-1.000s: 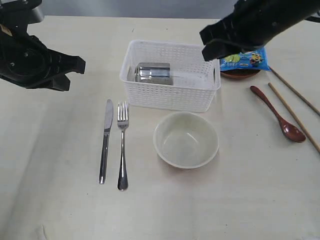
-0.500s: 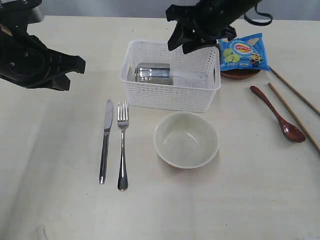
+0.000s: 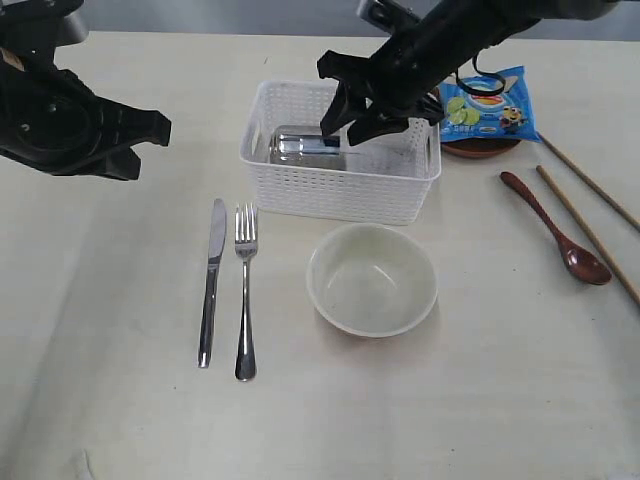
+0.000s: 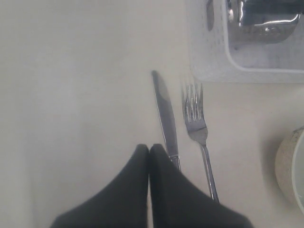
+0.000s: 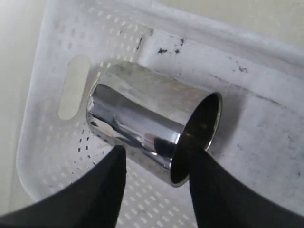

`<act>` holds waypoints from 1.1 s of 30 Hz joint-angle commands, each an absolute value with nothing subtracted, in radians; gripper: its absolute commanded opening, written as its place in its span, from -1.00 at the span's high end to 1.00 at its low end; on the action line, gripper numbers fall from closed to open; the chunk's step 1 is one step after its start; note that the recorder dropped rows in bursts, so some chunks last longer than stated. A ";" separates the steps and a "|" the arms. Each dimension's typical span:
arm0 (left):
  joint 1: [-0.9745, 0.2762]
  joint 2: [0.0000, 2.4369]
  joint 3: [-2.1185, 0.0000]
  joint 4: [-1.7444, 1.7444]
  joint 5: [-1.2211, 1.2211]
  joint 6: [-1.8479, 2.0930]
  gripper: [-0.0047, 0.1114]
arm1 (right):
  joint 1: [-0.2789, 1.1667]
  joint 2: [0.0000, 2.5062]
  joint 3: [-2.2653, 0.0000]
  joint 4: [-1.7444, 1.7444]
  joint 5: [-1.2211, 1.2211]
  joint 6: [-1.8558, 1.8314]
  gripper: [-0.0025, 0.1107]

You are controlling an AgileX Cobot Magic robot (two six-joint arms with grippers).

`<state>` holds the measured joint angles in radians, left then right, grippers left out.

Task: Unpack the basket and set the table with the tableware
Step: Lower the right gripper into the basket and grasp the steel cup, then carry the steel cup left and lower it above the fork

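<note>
Two grippers are in view. At far left the left gripper [image 4: 148, 148] hangs above the large pale beige tabletop [image 3: 100, 380], its black fingers pressed together with nothing between them. Next lie the steel knife [image 3: 211, 280] and steel fork [image 3: 245, 290], parallel and just apart. The white perforated plastic basket [image 3: 340, 200] holds a single item, the shiny steel cup [image 5: 142, 118], lying on its side in the basket's left half. The right gripper [image 5: 159, 159] is lowered into the basket with its jaws partly open, one finger over the cup's body and the other just beyond the rim of its open mouth. Nothing is clamped, and contact cannot be confirmed. Assessment: the cup is rigid, light and not fragile, but polished and round, so liable to slip or roll. Hold is best taken across the body, behind the rim. The cream round bowl [image 3: 372, 280] stands in front of the basket. Further right, a blue chip bag [image 3: 490, 105] lies over the small brown round plate [image 3: 480, 150], followed by the red-brown wooden spoon [image 3: 555, 225] and brown chopsticks [image 3: 590, 235].
</note>
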<state>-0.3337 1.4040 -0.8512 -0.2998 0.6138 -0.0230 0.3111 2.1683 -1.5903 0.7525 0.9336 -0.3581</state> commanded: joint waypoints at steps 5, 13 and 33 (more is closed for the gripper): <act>-0.331 1.403 -0.846 -0.304 0.604 -0.019 0.92 | 0.304 2.167 -1.598 0.760 0.906 -0.360 0.22; -0.331 1.403 -0.846 -0.304 0.604 -0.019 0.92 | 0.304 2.204 -1.598 0.785 0.906 -0.360 0.22; -0.331 1.403 -0.846 -0.309 0.602 -0.019 0.92 | 0.321 2.183 -1.629 0.800 0.922 -0.448 0.96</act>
